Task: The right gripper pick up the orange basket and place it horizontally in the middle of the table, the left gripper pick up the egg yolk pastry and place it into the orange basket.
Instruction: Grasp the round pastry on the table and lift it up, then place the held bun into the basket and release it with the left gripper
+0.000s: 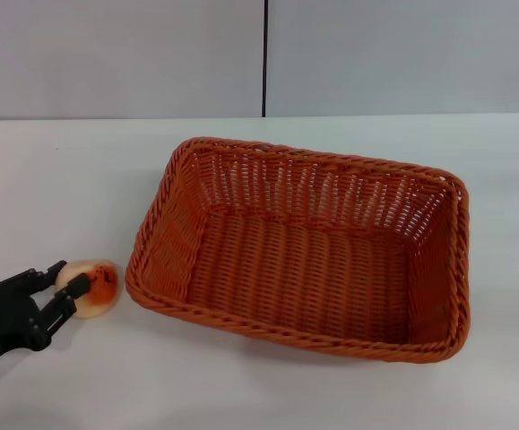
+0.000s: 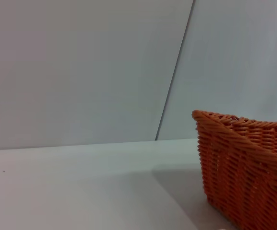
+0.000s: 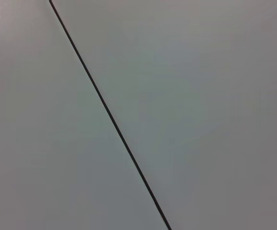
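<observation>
The orange basket [image 1: 299,246] lies lengthwise across the middle of the white table [image 1: 53,179], open side up, with nothing inside. One of its corners [image 2: 246,163] shows in the left wrist view. The egg yolk pastry [image 1: 98,288] rests on the table just left of the basket's near left corner, its orange-red glazed patch facing the basket. My left gripper [image 1: 71,276] reaches in from the lower left, and its two black fingers are closing around the pastry's left part. My right gripper is out of view; its wrist camera sees only wall.
A grey wall with a dark vertical seam [image 1: 264,58] stands behind the table's far edge. Bare tabletop [image 1: 241,385] lies in front of the basket and to its far left.
</observation>
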{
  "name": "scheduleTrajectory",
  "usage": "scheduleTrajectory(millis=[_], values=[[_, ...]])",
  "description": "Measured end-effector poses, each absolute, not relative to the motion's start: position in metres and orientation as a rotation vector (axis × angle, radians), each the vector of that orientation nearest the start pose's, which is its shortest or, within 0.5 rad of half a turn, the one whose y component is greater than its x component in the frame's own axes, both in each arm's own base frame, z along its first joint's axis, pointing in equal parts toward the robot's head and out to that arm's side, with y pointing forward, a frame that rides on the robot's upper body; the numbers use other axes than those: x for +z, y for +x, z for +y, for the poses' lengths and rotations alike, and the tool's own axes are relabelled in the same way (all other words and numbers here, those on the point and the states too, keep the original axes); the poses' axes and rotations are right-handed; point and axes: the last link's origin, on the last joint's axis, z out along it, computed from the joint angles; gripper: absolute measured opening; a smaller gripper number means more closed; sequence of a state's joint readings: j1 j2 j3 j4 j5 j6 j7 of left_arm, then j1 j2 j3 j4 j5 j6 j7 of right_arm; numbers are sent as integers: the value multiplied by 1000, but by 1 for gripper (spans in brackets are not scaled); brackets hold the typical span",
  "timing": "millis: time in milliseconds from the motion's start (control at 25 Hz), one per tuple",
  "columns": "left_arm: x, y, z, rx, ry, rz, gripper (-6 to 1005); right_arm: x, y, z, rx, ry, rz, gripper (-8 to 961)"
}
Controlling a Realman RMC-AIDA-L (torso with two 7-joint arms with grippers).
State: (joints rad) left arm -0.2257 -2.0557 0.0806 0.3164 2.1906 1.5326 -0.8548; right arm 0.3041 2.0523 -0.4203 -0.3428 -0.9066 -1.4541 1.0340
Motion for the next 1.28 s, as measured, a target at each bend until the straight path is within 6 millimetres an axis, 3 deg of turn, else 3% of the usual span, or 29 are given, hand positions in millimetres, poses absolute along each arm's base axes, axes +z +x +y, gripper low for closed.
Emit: scheduleTrajectory(millis=[480, 600, 720, 760, 800, 920, 960, 1120, 1240, 1280], values=[[-3, -383, 208, -734, -2204, -809, 219, 122, 363, 294, 1281, -1272, 662, 477], [27, -382, 214, -889, -1972, -796, 160, 122, 363, 294, 1282, -1271, 662, 477], [27, -382, 214, -889, -1972, -796, 134, 122, 363, 294, 1282, -1271, 663, 477], [46, -373, 222, -1047, -1810, -760, 126, 121, 363, 294, 1283, -1270, 665, 477], [45, -362, 230, -1125, -1806, -737, 117, 121, 363, 294, 1284, -1270, 666, 477], [44, -358, 233, -1152, -1808, -729, 96, 119, 362, 294, 1288, -1268, 673, 477], [40, -340, 244, -1252, -1834, -691, 90, 119, 362, 294, 1288, -1268, 673, 477], [12, -298, 269, -1421, -1952, -679, 73, 112, 364, 293, 1294, -1263, 701, 477], [0, -284, 275, -1437, -2030, -677, 68, 112, 364, 293, 1295, -1263, 705, 477], [-13, -271, 282, -1425, -2139, -654, 66, 112, 364, 293, 1295, -1263, 706, 477]])
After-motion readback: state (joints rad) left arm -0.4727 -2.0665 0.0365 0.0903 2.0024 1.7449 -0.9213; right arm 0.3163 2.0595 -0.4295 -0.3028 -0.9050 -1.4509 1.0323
